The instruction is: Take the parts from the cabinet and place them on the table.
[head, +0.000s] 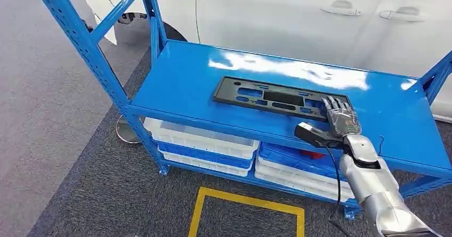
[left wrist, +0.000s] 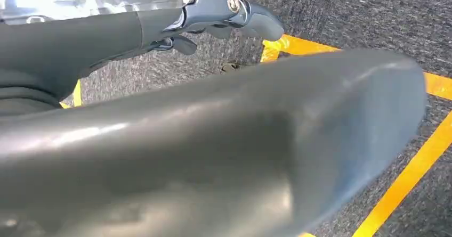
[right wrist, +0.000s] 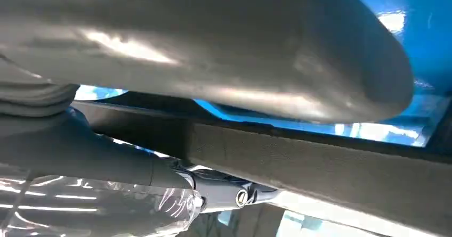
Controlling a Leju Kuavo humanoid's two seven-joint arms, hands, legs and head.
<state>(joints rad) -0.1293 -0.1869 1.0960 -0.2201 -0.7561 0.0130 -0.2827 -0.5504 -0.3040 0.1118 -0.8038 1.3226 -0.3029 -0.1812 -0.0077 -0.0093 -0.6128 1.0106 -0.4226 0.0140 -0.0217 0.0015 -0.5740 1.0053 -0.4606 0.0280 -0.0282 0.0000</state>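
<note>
A flat black plastic frame part (head: 277, 98) with several cut-outs lies on the top of the blue cabinet (head: 186, 82). My right hand (head: 341, 117) lies over the part's right end, fingers stretched flat on top. In the right wrist view the part's edge (right wrist: 320, 162) runs between the thick thumb (right wrist: 213, 45) and the fingers (right wrist: 234, 194), with a strip of blue showing between thumb and part. My left hand (left wrist: 213, 141) hangs over the grey carpet, its fingers (left wrist: 250, 18) apart and holding nothing.
White bins (head: 197, 138) and blue bins (head: 298, 160) fill the cabinet's lower level. A white car (head: 298, 13) stands right behind the cabinet. Blue uprights (head: 80, 40) rise at the cabinet's left end. Yellow floor tape (head: 245, 202) marks a square in front.
</note>
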